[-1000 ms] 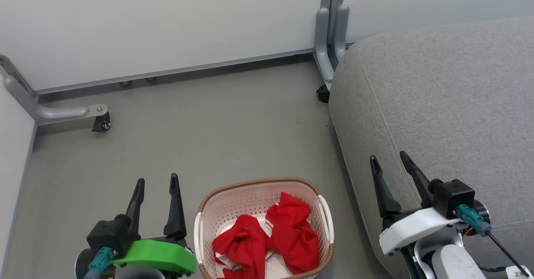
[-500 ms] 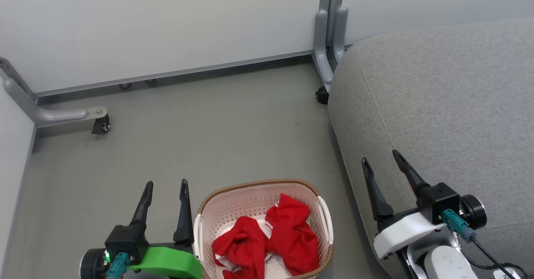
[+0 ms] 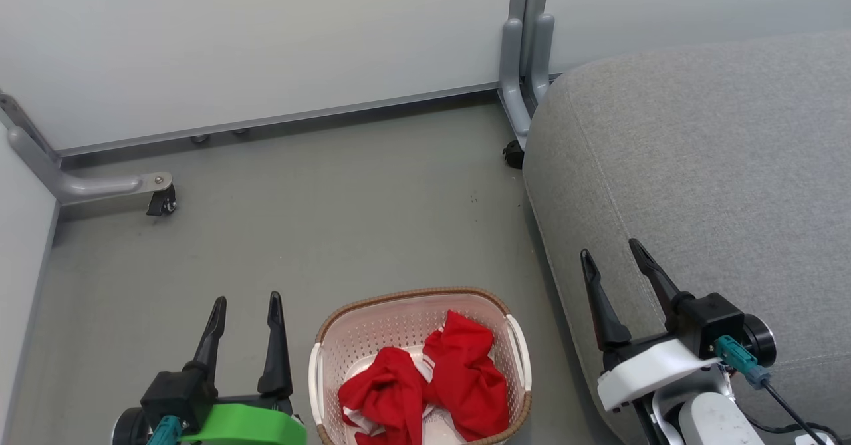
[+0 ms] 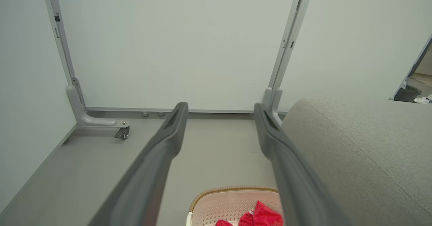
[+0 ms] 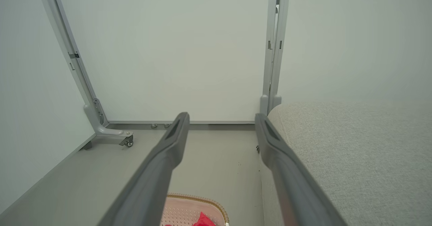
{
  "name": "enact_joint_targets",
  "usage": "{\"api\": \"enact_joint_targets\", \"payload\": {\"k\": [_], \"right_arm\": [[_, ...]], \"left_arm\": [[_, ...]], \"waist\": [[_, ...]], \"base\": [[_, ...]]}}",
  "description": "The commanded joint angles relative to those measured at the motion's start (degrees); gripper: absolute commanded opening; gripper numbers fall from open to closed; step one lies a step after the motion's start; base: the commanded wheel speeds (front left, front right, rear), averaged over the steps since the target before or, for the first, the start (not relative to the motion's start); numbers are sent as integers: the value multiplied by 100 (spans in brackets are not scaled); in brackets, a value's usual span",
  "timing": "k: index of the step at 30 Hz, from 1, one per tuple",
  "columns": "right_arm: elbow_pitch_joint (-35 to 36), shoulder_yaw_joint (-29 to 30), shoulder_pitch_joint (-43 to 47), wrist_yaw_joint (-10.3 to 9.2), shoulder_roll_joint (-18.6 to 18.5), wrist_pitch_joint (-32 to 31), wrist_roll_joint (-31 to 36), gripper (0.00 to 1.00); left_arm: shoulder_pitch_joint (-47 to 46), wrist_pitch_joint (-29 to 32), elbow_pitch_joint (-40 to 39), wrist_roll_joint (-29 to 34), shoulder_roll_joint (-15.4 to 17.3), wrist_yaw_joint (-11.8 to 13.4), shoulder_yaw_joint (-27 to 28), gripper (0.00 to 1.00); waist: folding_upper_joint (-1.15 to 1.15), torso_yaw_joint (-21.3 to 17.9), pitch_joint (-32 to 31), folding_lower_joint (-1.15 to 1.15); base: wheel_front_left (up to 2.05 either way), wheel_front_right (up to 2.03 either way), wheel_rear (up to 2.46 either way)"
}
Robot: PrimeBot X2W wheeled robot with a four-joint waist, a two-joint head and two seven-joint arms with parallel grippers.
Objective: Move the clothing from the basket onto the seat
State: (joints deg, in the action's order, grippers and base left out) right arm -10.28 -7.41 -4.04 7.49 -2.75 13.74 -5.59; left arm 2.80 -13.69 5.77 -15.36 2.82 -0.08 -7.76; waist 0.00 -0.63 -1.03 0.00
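Inside basket point(image 3: 372, 328), crumpled red clothing point(image 3: 465, 373), beside seat point(image 3: 698, 165)

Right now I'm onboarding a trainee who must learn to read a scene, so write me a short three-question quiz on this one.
1. True or false: the two bright-red fabric garments lie inside the cream-white perforated plastic basket.
2. Seen from the robot, the large grey woven-fabric seat cushion stands on which side of the basket? A) its left B) its right C) underneath it
3. Fill the gap: the left gripper and the right gripper both stand with jaws ____, holding nothing.

Key: 1 true; 2 B; 3 open.
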Motion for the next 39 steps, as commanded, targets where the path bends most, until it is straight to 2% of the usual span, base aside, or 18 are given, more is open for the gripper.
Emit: {"api": "enact_joint_targets", "payload": {"k": [1, 8, 12, 30, 39], "right_arm": [[-7, -5, 7, 0, -18, 47, 26, 100], [-51, -133, 23, 0, -21, 121, -118, 100], [-83, -185, 30, 0, -23, 156, 32, 100], [-119, -161, 35, 0, -22, 151, -58, 100], [-266, -8, 42, 0, -20, 151, -50, 100]], "left_arm": [[60, -58, 5, 87, 11, -31, -18, 100], [106, -116, 105, 190, 13, -52, -24, 100], [118, -166, 138, 285, 14, -65, -39, 100], [130, -147, 302, 209, 14, -62, -8, 100], [73, -147, 877, 337, 13, -57, -120, 100]], "waist": [[0, -2, -6, 0], [0, -14, -29, 0], [0, -19, -42, 0], [0, -17, -23, 0], [0, -168, 117, 0]], "base": [[0, 0, 0], [0, 0, 0], [0, 0, 0], [0, 0, 0], [0, 0, 0]]}}
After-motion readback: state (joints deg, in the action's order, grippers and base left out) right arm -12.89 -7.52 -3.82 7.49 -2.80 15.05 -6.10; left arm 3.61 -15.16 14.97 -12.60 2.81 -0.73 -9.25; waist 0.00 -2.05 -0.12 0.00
